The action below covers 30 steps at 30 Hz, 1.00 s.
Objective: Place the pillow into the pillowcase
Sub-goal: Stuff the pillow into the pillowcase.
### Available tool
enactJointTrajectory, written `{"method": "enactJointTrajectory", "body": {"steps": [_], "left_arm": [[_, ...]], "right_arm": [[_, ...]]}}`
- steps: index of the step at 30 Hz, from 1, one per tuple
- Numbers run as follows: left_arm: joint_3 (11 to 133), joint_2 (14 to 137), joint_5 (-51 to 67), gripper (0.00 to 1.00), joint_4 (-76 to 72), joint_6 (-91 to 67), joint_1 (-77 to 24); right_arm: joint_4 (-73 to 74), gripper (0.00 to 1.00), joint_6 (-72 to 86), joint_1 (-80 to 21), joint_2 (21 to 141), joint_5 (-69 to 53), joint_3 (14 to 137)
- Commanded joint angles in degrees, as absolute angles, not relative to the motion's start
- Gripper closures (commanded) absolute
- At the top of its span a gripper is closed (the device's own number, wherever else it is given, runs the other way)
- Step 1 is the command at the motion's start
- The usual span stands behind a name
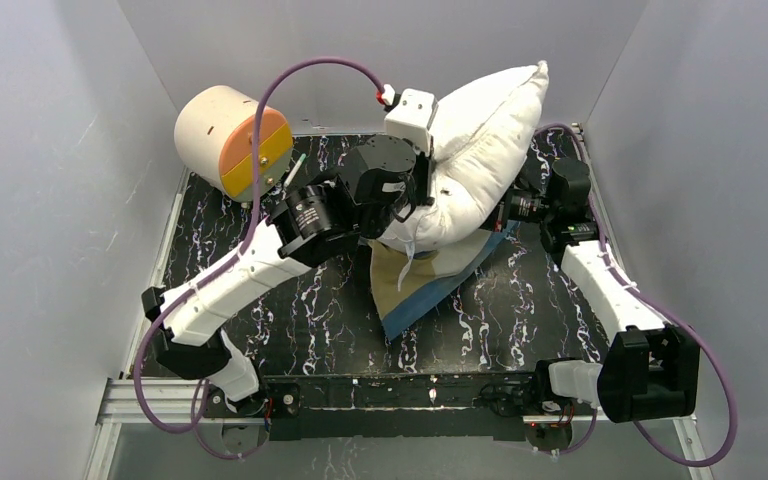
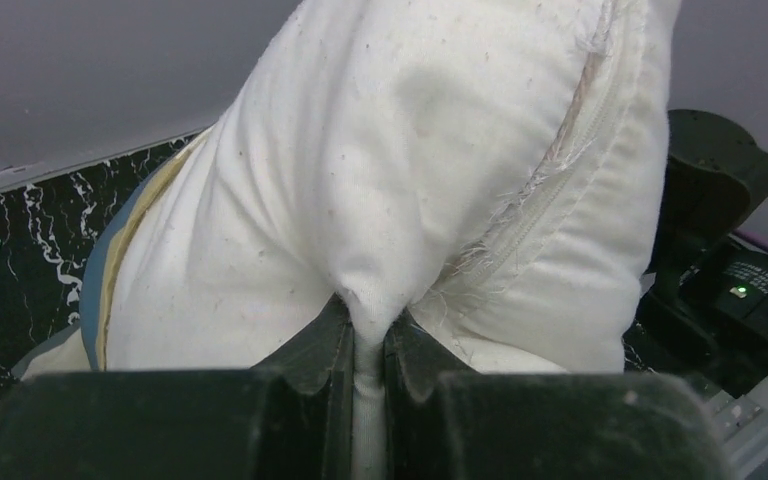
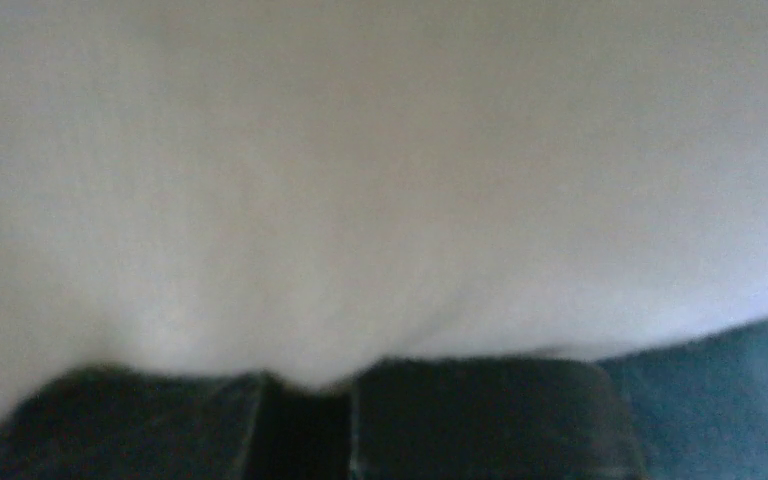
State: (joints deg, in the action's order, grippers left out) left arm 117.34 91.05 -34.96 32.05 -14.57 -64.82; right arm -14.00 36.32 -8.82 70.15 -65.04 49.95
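The plump white pillow [image 1: 480, 140] stands tilted on edge at the back middle of the table, with its far corner raised. Its lower end rests on the blue, tan and cream pillowcase [image 1: 425, 285], which is partly lifted and slopes under it. My left gripper [image 2: 368, 335] is shut on a pinch of the pillow [image 2: 410, 150] fabric beside a frayed seam. The pillowcase [image 2: 100, 290] edge shows at its left. My right gripper [image 3: 310, 385] is shut on the pillowcase, against the pillow [image 3: 360, 180], which fills that blurred view. In the top view the pillow hides the right jaws.
A cream-and-orange cylinder [image 1: 232, 140] lies at the back left corner, with a pen [image 1: 295, 168] beside it on the black marbled table [image 1: 290, 320]. Grey walls close in on three sides. The right arm's wrist [image 1: 560, 195] sits close behind the pillow.
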Motion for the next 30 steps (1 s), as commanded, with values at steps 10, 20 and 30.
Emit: {"method": "enactJointTrajectory", "body": {"steps": [10, 20, 30], "left_arm": [[89.9, 95.8, -5.6, 1.0, 24.6, -28.2, -37.2], [83.4, 109.4, 4.0, 1.0, 19.0, -27.0, -29.3], [85.1, 120.1, 7.3, 1.0, 15.8, -27.0, -28.3]], "right_arm": [[7.6, 0.97, 32.9, -4.0, 72.2, -37.4, 54.7], [6.6, 0.96, 30.2, -3.9, 78.9, -25.4, 48.0], [18.9, 0.64, 38.6, -4.0, 75.7, -4.2, 52.9]]}}
